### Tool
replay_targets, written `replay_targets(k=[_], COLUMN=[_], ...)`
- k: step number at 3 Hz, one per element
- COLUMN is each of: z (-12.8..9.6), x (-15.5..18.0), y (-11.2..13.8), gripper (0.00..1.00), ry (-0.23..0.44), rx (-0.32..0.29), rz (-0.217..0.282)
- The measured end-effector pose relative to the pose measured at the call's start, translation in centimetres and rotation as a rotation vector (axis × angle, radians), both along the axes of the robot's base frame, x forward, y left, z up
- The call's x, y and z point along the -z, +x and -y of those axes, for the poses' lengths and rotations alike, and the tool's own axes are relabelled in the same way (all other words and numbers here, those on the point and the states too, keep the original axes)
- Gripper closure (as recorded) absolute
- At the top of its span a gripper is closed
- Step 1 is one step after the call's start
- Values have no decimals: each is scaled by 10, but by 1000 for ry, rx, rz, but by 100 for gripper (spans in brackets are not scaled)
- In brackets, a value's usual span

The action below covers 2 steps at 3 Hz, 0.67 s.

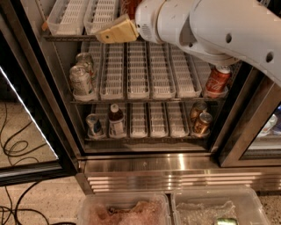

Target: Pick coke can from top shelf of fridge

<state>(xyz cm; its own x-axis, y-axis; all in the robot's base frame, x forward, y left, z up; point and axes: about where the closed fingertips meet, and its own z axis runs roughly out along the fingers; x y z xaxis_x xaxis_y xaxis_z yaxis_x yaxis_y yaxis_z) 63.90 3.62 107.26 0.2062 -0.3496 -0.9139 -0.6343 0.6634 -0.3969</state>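
Observation:
The fridge (145, 165) stands open in front of me. My gripper (116, 31), tan at its tip on a white arm, reaches in at the front rail of the top shelf (66, 38). A red coke can (128, 6) shows only as a sliver right behind the gripper on the top shelf, cut off by the frame's upper edge. I cannot tell whether the gripper touches it. A second red can (217, 81) stands at the right end of the middle rack, under my arm.
Pale silver cans (81, 79) stand at the left of the middle rack. The bottom rack holds a small can, a dark bottle (116, 123) and bronze cans (202, 122). The open glass door (30, 114) is at left, with cables on the floor. Two plastic bins (127, 213) sit below.

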Motion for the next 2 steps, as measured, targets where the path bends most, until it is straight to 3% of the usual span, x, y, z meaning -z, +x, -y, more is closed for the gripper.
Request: replay_targets(k=[1,2], z=[3,25], x=[3,-4], y=[2,15], gripper=[0,0], ry=[37,96], rx=[46,184], rz=[8,70])
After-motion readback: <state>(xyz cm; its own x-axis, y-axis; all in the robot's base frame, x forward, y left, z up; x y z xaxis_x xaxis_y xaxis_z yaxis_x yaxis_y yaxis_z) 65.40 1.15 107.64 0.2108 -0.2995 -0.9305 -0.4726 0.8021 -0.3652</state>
